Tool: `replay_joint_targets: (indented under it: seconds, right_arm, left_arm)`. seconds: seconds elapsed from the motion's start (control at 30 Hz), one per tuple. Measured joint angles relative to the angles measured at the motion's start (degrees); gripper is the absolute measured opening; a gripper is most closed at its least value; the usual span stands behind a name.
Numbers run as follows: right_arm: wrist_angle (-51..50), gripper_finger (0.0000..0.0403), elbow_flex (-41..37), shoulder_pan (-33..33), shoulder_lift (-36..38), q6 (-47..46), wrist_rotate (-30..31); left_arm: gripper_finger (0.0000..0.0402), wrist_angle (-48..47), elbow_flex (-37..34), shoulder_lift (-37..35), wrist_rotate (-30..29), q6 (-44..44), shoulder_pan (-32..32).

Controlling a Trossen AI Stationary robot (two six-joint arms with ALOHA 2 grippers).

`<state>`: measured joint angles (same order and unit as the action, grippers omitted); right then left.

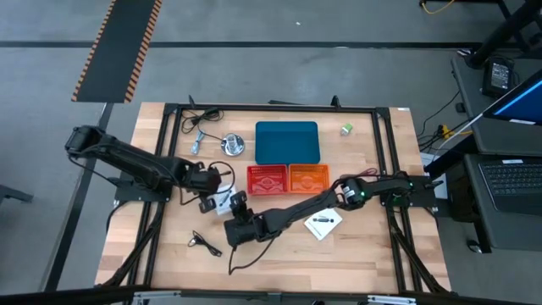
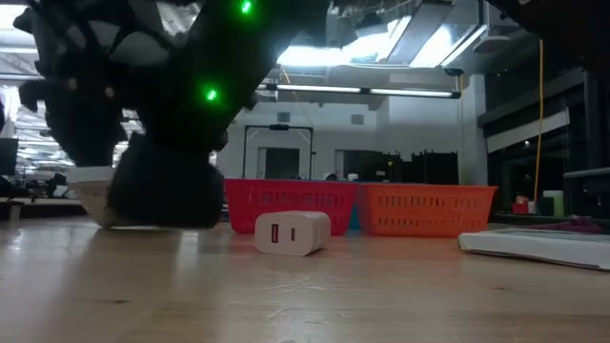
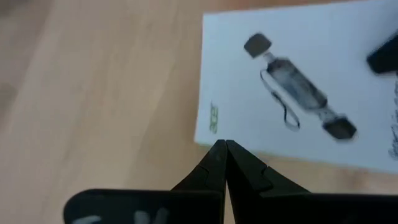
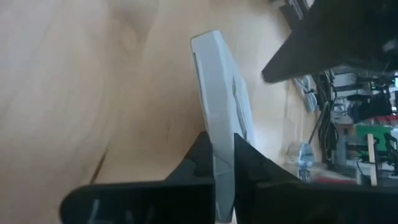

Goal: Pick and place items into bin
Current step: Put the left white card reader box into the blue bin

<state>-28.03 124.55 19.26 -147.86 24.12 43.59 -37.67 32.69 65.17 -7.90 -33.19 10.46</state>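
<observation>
The right gripper sits just in front of the red basket, off its left corner. Its jaws are pressed narrowly onto a white card, which it grips by one edge. From that wrist the card shows edge-on, a thin pale slab between the two dark fingers.

The left gripper is at the same spot in front of the red basket and crowds the card from the other side. Its jaws are fully together and hold nothing, and their joined tip rests right at the card's near edge, over bare wood. The grey and black device printed on the card shows plainly there.

The right arm stretches across the table in front of the red basket and hides part of the surface beneath it. A second card lies flat in front of the red basket, off to its right, close beside that arm.

A pale cube stands in front of the basket's right end. An orange basket adjoins the red one on the right, and a blue tray lies just behind it. A silver disc rests behind it to the left.

One black cable is coiled farther behind and to the left, and another lies well in front. A green cube is behind and to the right.
</observation>
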Motion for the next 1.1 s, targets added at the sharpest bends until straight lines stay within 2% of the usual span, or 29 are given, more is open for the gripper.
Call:
replay_joint_targets:
  seconds: [0.23,0.5,0.63,0.93,1.1]
  right_arm:
    - [-5.68,0.0004,0.02,0.07,4.9,-3.0,0.13]
    - [-17.03,0.0003,0.02,0.17,11.66,-12.19,0.51]
    - [-23.48,0.0003,0.04,0.18,14.62,-16.64,4.56]
    - [-45.99,0.0003,-0.02,1.2,18.01,-38.32,13.1]
    - [-50.61,0.0003,-5.55,2.09,18.45,-46.75,15.57]
  left_arm:
    - [0.0002,0.23,0.11,-7.98,-3.01,4.37,-0.02]
    - [0.0002,2.2,0.15,-15.2,-7.71,8.99,-0.07]
    - [0.0002,6.12,0.15,-16.8,-8.07,13.14,-0.07]
    - [0.0002,12.1,0.17,-17.01,-8.11,19.46,-0.07]
    - [0.0002,14.91,0.24,-17.03,-8.09,21.95,-0.07]
